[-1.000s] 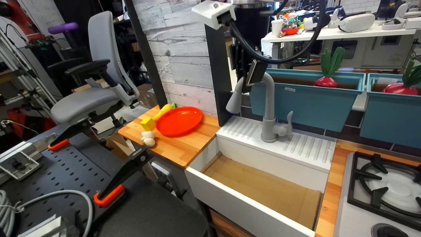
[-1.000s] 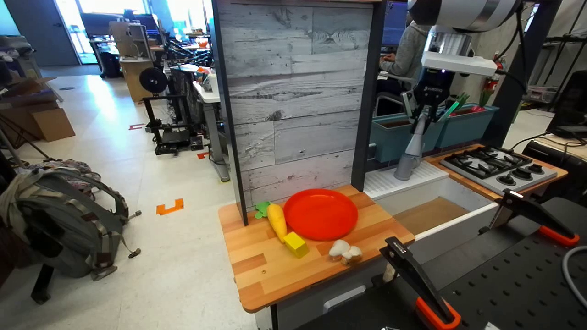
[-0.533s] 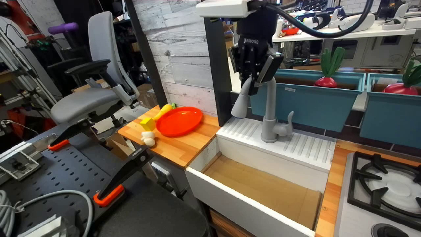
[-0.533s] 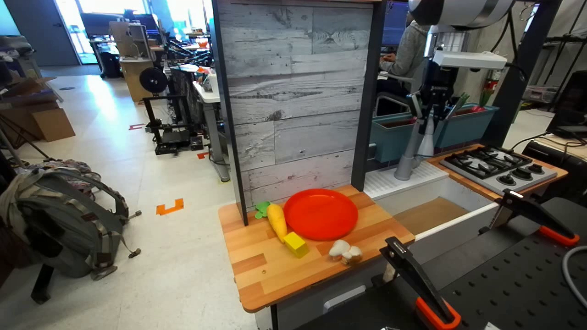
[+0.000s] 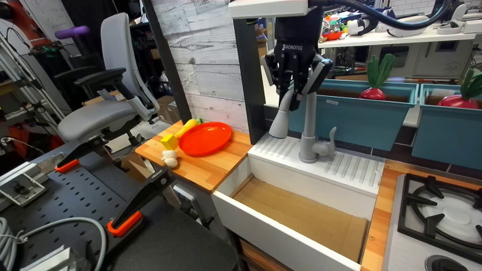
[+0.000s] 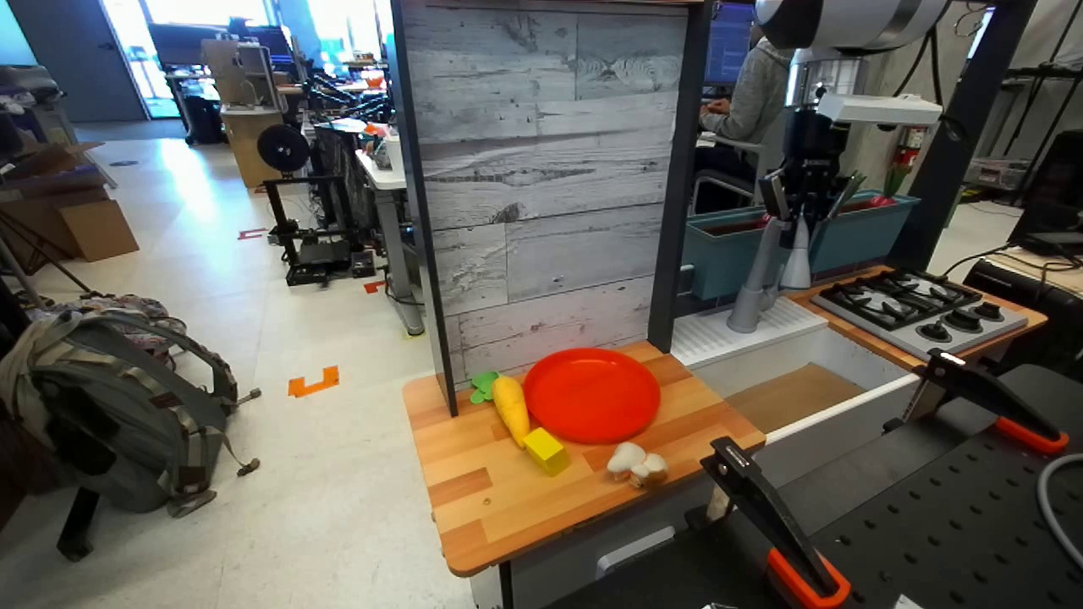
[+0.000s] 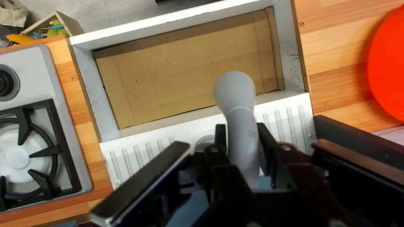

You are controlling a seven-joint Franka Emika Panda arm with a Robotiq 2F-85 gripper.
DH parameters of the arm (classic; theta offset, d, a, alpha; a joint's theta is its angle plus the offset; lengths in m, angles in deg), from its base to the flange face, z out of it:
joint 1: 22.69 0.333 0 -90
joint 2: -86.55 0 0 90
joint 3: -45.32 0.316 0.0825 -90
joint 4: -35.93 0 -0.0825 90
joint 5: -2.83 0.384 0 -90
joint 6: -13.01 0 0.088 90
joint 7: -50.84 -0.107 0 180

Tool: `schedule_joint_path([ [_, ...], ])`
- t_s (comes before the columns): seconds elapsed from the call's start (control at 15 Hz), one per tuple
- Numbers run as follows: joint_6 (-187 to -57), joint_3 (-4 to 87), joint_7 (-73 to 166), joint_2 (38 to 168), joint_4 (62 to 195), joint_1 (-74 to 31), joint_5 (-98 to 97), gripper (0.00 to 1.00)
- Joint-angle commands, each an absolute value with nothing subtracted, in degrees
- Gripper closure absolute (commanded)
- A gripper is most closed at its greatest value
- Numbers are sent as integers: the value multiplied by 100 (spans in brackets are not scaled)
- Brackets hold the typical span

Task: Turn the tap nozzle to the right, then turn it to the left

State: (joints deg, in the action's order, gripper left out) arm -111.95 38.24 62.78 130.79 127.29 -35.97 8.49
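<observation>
Holding, with the pincer (image 7: pixel 241 127) narrow against both sides just above the flared head (image 5: pixel 279 124), the grey gooseneck tap nozzle (image 5: pixel 310 116). Standing, in both exterior views, on the white ribbed ledge (image 5: pixel 286 150) behind the sink (image 5: pixel 271 237), with head slanting downward.

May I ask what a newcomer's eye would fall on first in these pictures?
Probably the bright red plate, lying on the wooden counter beside the sink. Next might come the black claw, closed on the grey tap spout above the sink's white ledge. After that, perhaps the red vegetables with green tops in the two blue planters behind the spout.
</observation>
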Motion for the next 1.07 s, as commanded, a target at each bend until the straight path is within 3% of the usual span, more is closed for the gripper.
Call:
schedule_joint_path([
  [0.0,-10568,3640,6479,12849,12563,-3698,261,44],
  [0.4,-10463,3606,6562,12696,12670,-3673,-94,1],
  [1.0,-10401,3630,7111,11460,13696,-3865,-304,0],
])
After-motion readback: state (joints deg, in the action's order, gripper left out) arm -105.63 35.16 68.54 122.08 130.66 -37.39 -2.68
